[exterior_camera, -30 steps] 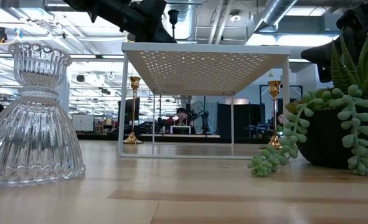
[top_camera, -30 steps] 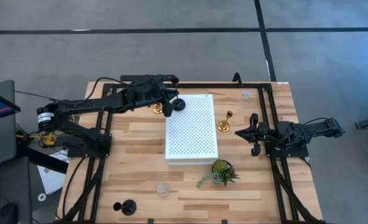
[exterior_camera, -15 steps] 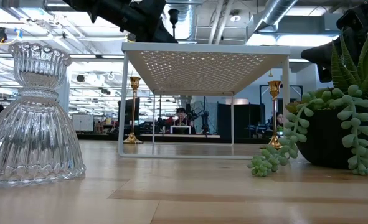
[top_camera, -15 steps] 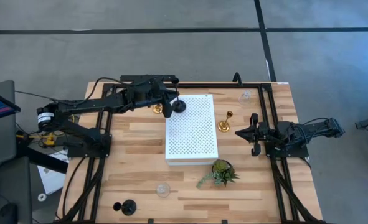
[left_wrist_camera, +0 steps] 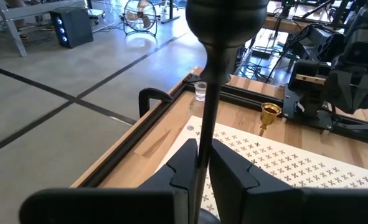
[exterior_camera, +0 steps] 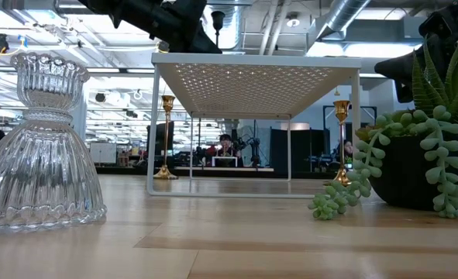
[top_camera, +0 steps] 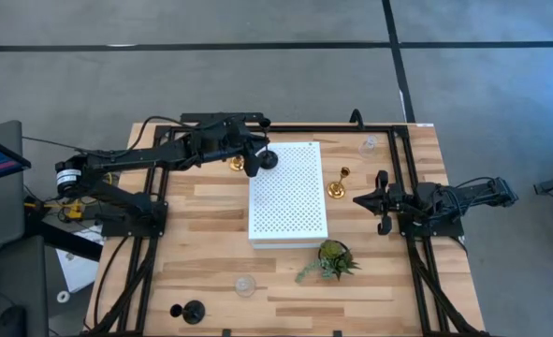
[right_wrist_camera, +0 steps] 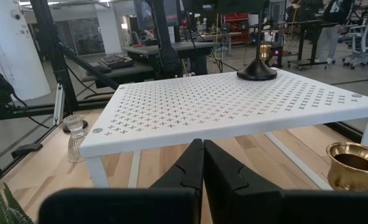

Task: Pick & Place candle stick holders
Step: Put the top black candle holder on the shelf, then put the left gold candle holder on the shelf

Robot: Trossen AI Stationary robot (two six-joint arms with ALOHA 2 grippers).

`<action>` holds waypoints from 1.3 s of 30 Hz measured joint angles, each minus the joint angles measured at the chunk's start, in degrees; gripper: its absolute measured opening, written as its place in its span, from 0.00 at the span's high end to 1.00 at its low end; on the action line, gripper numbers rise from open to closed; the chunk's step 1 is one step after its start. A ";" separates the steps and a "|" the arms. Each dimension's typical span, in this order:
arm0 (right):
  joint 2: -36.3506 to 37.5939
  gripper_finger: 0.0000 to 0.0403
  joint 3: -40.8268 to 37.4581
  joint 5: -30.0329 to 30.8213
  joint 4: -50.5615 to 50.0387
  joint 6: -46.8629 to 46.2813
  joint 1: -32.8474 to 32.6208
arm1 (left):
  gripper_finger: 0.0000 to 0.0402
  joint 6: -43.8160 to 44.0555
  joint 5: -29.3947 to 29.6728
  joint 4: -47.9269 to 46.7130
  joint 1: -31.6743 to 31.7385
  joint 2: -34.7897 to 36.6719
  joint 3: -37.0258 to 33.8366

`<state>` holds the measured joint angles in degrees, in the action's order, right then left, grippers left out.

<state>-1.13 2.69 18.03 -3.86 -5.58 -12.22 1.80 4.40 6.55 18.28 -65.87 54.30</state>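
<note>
A black candle stick holder point(top_camera: 269, 157) stands upright with its round base point(right_wrist_camera: 256, 71) on the far left corner of the white perforated board point(top_camera: 288, 192). My left gripper point(top_camera: 254, 156) reaches level from the left and is shut on it. On the table stand two gold holders point(top_camera: 237, 164) point(top_camera: 338, 185), two clear glass ones point(top_camera: 368, 145) point(top_camera: 245, 285) and a second black one point(top_camera: 194, 311). My right gripper point(top_camera: 362, 199) waits shut to the right of the board, holding nothing. My left gripper pinches the black holder's thin stem point(left_wrist_camera: 207, 134) between its two fingers point(left_wrist_camera: 182, 167). The fingers come level from the table's left side and lie across the stem. The holder stays upright, its base on the board and its cup point(left_wrist_camera: 225, 18) above the fingers.
A small green plant point(top_camera: 332, 259) in a dark pot sits just near of the board. Black frame rails point(top_camera: 154, 215) run along the table's left, right and far sides. Bare wood lies between the board and the near edge.
</note>
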 joint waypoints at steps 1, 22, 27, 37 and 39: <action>0.01 1.00 -0.01 -0.01 0.00 0.00 -0.01 | 0.90 0.00 0.00 0.00 0.00 0.00 0.00; 0.01 1.00 -0.01 0.01 0.00 0.00 0.01 | 0.62 -0.41 0.02 0.39 0.01 0.00 0.00; 0.02 1.00 0.00 0.01 0.00 0.00 -0.01 | 0.56 -1.80 0.02 0.40 0.01 0.40 -0.04; 0.00 1.00 -0.01 -0.01 0.00 0.00 -0.01 | 0.48 -4.55 0.02 -0.01 0.00 1.81 -0.04; 0.00 1.00 0.01 -0.01 0.00 0.00 -0.01 | 0.47 -4.55 0.02 -0.71 0.02 2.25 -0.05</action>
<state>-1.13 2.70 18.02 -3.86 -5.58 -12.23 -2.74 4.43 5.83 18.31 -63.62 54.25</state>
